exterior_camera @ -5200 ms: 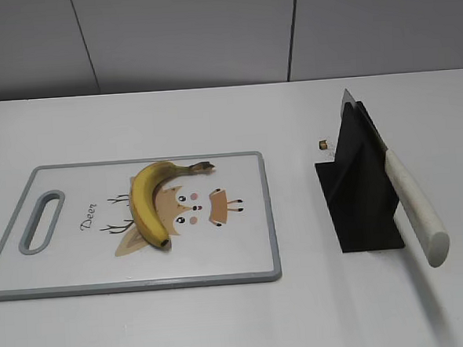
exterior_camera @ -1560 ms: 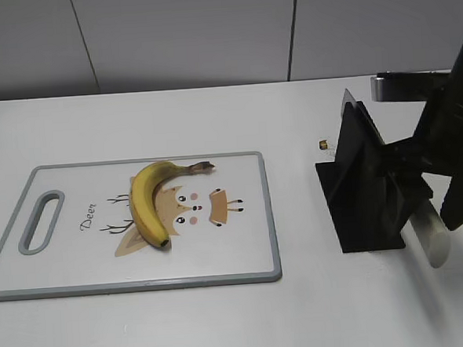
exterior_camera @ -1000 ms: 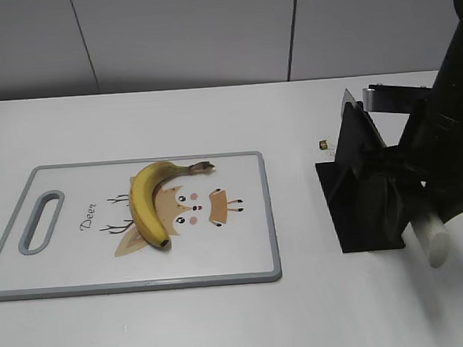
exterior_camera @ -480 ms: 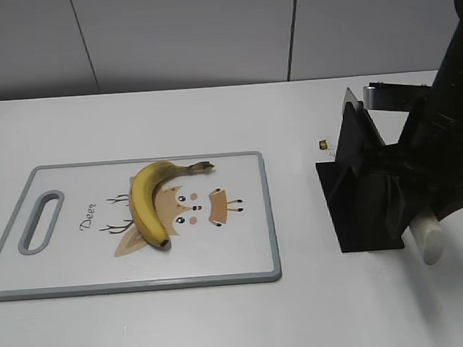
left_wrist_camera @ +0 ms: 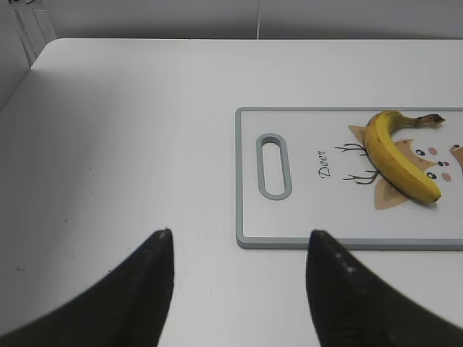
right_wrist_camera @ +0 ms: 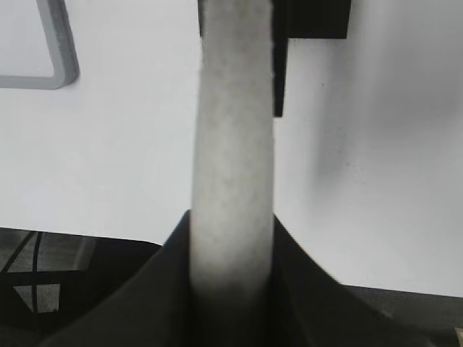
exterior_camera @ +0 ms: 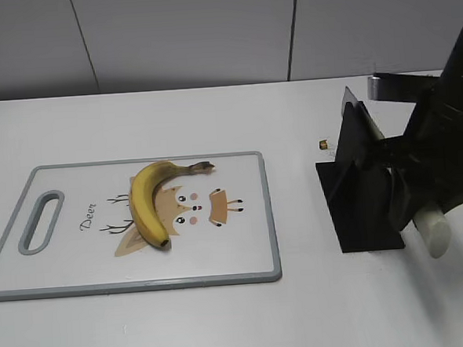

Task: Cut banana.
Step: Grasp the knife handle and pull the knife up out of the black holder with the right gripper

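A yellow banana (exterior_camera: pixel 153 202) lies on a white cutting board (exterior_camera: pixel 80 269) with a deer drawing; both also show in the left wrist view, the banana (left_wrist_camera: pixel 396 153) on the board (left_wrist_camera: pixel 289 224). A knife with a white handle (exterior_camera: pixel 435 235) rests in a black stand (exterior_camera: pixel 358 189). My right gripper (exterior_camera: pixel 418 201) is shut on the knife handle (right_wrist_camera: pixel 235 137), its fingers pressing both sides. My left gripper (left_wrist_camera: pixel 239 242) is open and empty above the table, near the board's handle end.
A small brown speck (exterior_camera: pixel 322 144) lies on the white table behind the stand. The board's grey corner (right_wrist_camera: pixel 61 58) shows in the right wrist view. The table's front edge (right_wrist_camera: pixel 87 235) is close under the right gripper.
My right arm came in over the knife stand and closed on the knife handle. The handle has lifted slightly. The banana and board have not moved.
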